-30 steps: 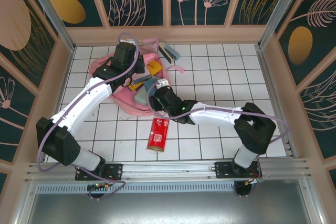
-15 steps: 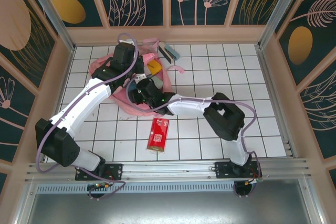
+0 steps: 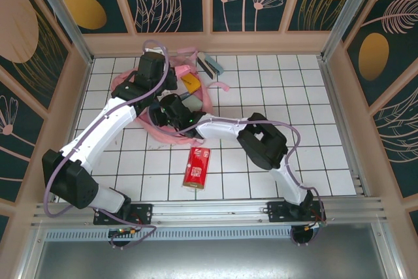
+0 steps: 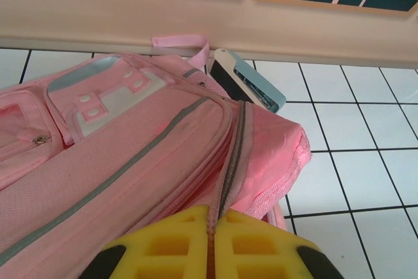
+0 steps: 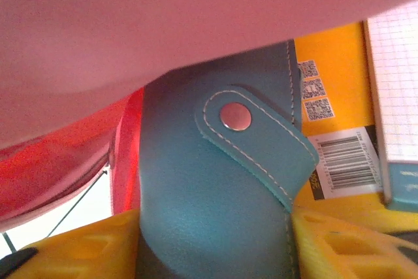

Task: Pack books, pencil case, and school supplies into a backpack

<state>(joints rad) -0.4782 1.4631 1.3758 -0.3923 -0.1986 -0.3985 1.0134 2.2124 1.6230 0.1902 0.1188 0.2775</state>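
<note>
Top view: bright, even overhead light. Faint soft shadows lie on the tiles (image 3: 274,89) right of the backpack (image 3: 121,83), and the frame posts lean at the edges. Left wrist: backpack sharp, wall (image 4: 196,17) behind it washed out. Right wrist (very close): backpack fabric blurred overhead, red tint beneath, 1 glint on the snap (image 5: 235,116) below.

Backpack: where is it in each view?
Top external: backpack upper left of centre.
Left wrist: pink front spread over left and centre.
Right wrist: blurred pink fabric across the top.
Shared landmark: stapler at its far edge, top external and left wrist.
</note>
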